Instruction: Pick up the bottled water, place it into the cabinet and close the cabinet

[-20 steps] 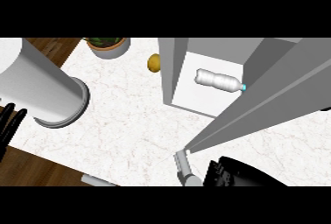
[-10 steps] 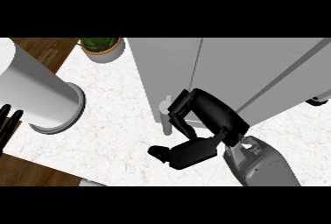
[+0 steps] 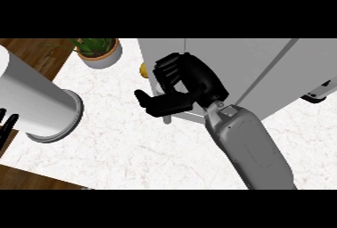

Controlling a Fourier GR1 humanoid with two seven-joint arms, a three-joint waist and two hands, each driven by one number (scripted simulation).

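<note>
1. Right black hand [image 3: 181,87] on its grey forearm [image 3: 248,149] lies against the front of the pale grey cabinet [image 3: 263,67] at upper centre of the frame, fingers curled over the door face with nothing held, thumb jutting left near the cabinet's lower left corner.
2. Doors of the cabinet appear shut, a thin vertical seam running down the front at upper centre.
3. Bottled water is nowhere to be seen from the head view; whether it sits behind the closed doors cannot be told.
4. Left black hand [image 3: 6,124] shows only as fingertips at the left edge of the frame, pointing up, beside the tall white cylinder [image 3: 33,104] standing on the white marble worktop [image 3: 132,151].
5. Green plant in a grey pot [image 3: 99,51] stands at upper left, near the edge where the worktop meets the brown wooden surface [image 3: 39,49].
6. Small yellow object [image 3: 143,70] peeks out just left of the cabinet, partly hidden by the cabinet.
</note>
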